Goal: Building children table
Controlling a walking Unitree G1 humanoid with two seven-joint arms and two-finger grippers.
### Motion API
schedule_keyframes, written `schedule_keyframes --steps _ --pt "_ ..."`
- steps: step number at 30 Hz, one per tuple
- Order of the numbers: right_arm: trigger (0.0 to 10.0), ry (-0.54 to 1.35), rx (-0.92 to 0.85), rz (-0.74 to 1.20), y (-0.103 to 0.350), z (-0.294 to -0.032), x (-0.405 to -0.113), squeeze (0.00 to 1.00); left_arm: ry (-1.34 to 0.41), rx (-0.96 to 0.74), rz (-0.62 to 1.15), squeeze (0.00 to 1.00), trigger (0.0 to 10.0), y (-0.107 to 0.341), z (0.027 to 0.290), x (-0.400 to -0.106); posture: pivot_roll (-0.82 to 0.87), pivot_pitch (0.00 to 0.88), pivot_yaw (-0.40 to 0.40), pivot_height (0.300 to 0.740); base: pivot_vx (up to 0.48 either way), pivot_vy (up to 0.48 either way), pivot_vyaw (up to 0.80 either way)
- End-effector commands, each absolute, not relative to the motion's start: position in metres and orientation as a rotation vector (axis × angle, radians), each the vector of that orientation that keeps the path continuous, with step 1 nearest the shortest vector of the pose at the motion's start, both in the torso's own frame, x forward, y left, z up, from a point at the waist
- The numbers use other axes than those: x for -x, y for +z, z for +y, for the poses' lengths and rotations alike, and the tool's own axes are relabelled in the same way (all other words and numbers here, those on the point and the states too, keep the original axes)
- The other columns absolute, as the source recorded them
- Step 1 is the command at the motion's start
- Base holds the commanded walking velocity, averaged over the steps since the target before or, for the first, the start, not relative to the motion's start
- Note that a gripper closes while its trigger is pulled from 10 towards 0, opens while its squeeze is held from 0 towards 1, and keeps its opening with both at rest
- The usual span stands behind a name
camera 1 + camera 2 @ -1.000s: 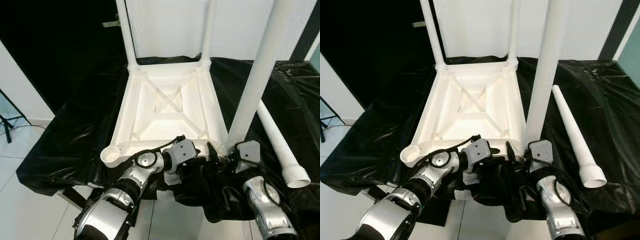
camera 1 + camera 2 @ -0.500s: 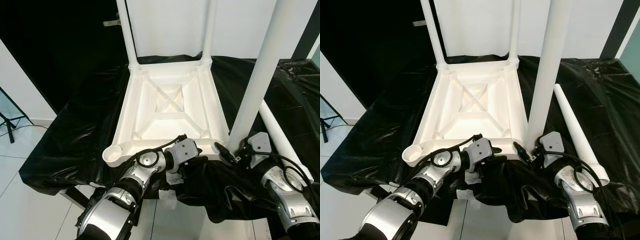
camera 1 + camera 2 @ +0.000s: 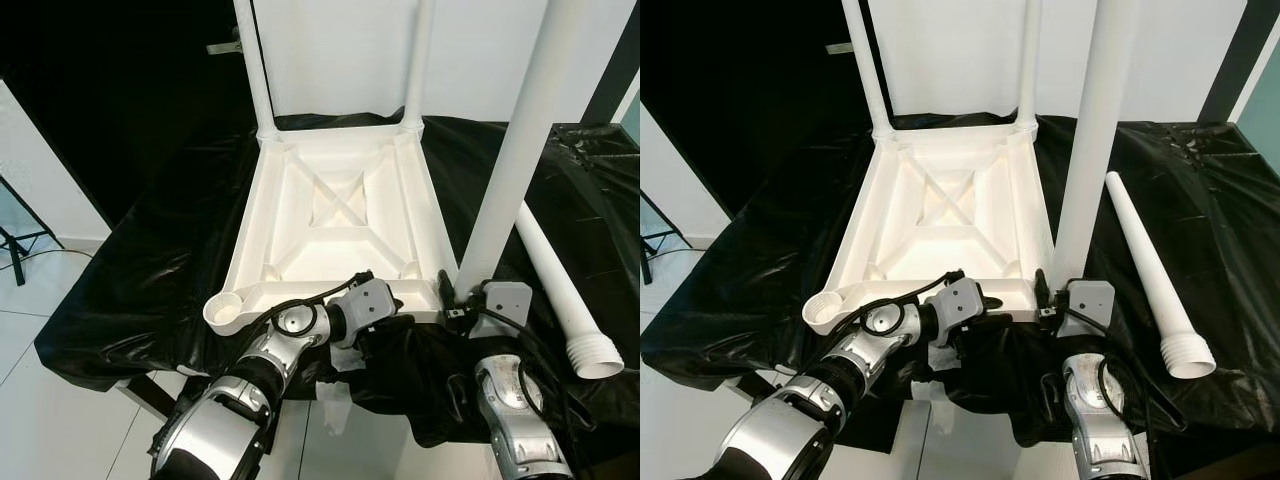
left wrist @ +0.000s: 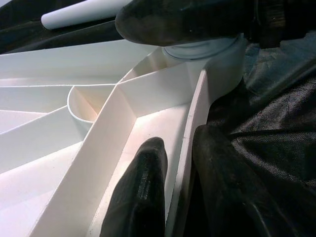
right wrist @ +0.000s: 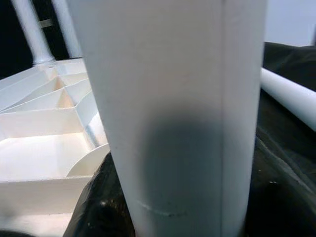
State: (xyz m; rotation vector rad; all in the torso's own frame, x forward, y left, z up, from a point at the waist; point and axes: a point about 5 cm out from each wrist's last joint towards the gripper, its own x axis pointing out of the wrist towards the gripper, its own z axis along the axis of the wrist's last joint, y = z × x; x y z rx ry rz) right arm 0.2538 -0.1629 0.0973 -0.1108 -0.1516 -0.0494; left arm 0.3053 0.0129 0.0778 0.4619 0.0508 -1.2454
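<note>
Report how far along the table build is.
Done: two far legs stand in the upturned tabletop. In hand: the right tool sits at the third leg's base while the left tool pinches the near rim. Left: the loose leg and the empty near-left socket.

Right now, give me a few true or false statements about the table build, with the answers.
1. Three legs stand upright in the upturned white tabletop. True.
2. The near-left corner socket already holds a leg. False: it is empty.
3. The spare leg lies on the black sheet. True.
4. The left gripper holds the spare leg. False: its fingers straddle the tabletop's near rim.
5. The right gripper is at the foot of the near-right leg. True.
</note>
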Motion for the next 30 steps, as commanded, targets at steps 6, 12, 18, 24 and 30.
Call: schedule_keyframes --steps 6,12,18,24,30 --pt "0.0 -0.004 0.161 -0.065 0.079 -0.148 -0.253 0.00 -1.222 -0.496 0.249 0.00 10.0 0.042 0.027 -0.292 -0.11 0.000 0.059 0.740 0.000 0.000 0.00" --pt "10.0 0.134 0.140 -0.057 0.077 -0.128 -0.254 1.00 -1.224 -0.492 0.244 0.00 10.0 0.042 0.024 -0.292 -0.11 0.000 0.053 0.740 0.000 0.000 0.00" --pt "10.0 0.226 0.162 -0.043 0.078 -0.130 -0.255 1.00 -1.219 -0.491 0.248 0.00 10.0 0.041 0.027 -0.291 -0.11 0.000 0.053 0.740 0.000 0.000 0.00" --pt "10.0 0.358 0.213 -0.027 0.089 -0.155 -0.267 0.00 -1.218 -0.488 0.252 0.00 10.0 0.040 0.027 -0.291 -0.11 0.000 0.054 0.740 0.000 0.000 0.00" --pt "5.8 0.534 0.263 -0.008 0.098 -0.165 -0.267 0.00 -1.222 -0.486 0.249 0.00 10.0 0.041 0.025 -0.291 -0.12 0.000 0.056 0.740 0.000 0.000 0.00"
